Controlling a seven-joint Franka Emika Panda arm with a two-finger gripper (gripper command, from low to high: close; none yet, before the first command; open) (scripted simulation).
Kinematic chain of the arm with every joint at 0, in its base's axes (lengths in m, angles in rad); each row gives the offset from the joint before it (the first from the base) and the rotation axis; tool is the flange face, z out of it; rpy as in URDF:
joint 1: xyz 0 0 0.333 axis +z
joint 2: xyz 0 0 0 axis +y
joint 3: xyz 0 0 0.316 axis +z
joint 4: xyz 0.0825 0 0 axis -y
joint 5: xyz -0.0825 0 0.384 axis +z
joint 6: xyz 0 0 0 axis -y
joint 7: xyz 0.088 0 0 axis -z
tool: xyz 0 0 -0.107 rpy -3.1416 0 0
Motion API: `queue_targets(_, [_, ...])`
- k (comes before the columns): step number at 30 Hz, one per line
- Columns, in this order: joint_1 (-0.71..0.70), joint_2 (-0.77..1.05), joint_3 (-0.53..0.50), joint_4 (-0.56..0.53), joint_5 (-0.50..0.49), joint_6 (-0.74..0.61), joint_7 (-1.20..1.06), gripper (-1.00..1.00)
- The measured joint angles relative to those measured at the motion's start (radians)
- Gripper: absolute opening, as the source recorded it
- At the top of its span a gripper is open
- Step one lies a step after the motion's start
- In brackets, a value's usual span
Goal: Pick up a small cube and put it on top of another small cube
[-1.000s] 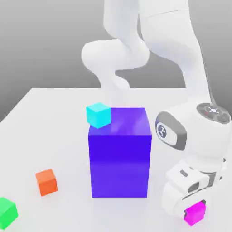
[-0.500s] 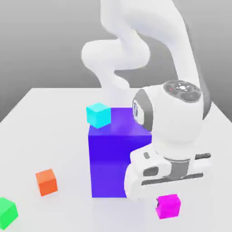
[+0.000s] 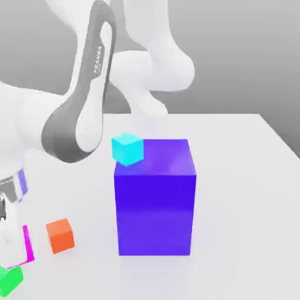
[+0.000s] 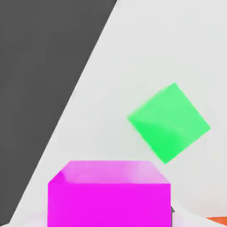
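The arm is reaching over the worktop [image 3: 246,176] toward the exterior view's lower left corner, and the fingers are pinching the pink cube [image 4: 109,193], which is hanging clear of the surface; in the exterior view a sliver of that cube [image 3: 27,245] is peeking out from behind the white hand. The green cube [image 3: 10,279] is lying on the worktop just below and slightly to the exterior view's left of the pink one, close but not yet under it. From the hand camera the green cube [image 4: 168,123] is showing ahead of and off to one side of the held cube, and it is sitting turned on the surface, so its edges are not running parallel to those of the pink cube. That offset is what the coming move is hinging on: by my judgement the hand is needing a short sideways shift, and perhaps a twist of the wrist, before lowering. Counting things: one pink cube, one green cube, one orange cube [image 3: 60,235] standing just beside the hand, one cyan cube [image 3: 128,148] sitting on top of the single big blue block [image 3: 154,199], and one arm.
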Motion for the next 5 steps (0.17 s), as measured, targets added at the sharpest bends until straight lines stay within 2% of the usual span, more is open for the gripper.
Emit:
queue_targets(1, [-0.014,0.034,0.008,0.005,0.021,0.028,-0.007,-1.00])
queue_targets(2, [-0.022,0.065,0.016,0.009,0.038,0.053,-0.015,1.00])
queue_targets(5, [-0.022,0.065,0.016,0.009,0.038,0.053,-0.015,1.00])
